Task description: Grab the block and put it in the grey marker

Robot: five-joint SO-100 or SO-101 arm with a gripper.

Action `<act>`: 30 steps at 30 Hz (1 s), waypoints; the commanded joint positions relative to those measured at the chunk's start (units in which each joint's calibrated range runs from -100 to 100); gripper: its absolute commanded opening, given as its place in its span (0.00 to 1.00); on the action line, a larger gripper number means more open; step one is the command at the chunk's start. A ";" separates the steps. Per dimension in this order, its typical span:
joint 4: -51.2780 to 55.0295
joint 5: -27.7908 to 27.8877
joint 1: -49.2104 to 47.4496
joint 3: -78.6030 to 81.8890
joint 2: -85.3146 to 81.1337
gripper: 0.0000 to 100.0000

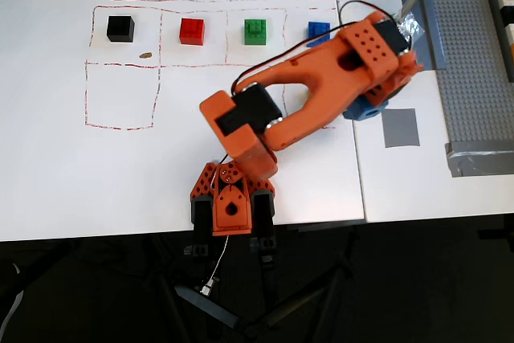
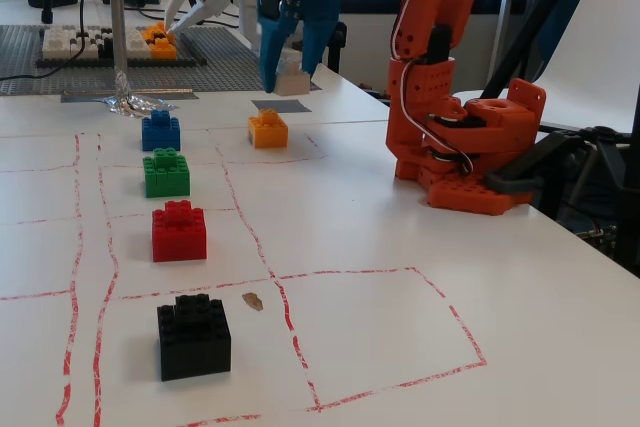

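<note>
The big orange arm [image 1: 321, 94] reaches toward the far right edge of the white table [image 2: 420, 277], and this looks like the carrying step. Its blue claw [image 2: 292, 75] is holding the small white block [image 2: 293, 82] up in the air. The grey marker [image 2: 281, 105] lies just beside it, and next the claw should keep moving past the marker before it lets go.
</note>
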 commanded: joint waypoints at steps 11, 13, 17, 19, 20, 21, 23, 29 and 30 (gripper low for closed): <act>-4.03 3.47 12.79 -35.40 24.36 0.00; -4.11 3.57 13.76 -38.94 27.29 0.00; -4.11 3.86 15.17 -41.75 30.48 0.00; -4.11 3.96 15.79 -41.93 31.26 0.00; -4.11 4.05 16.14 -42.02 31.60 0.00; -4.11 4.10 16.50 -42.20 32.03 0.00; -4.03 4.25 17.20 -42.47 32.63 0.00; -2.81 4.84 18.88 -42.75 33.75 0.00; -2.81 4.79 19.06 -42.93 34.10 0.00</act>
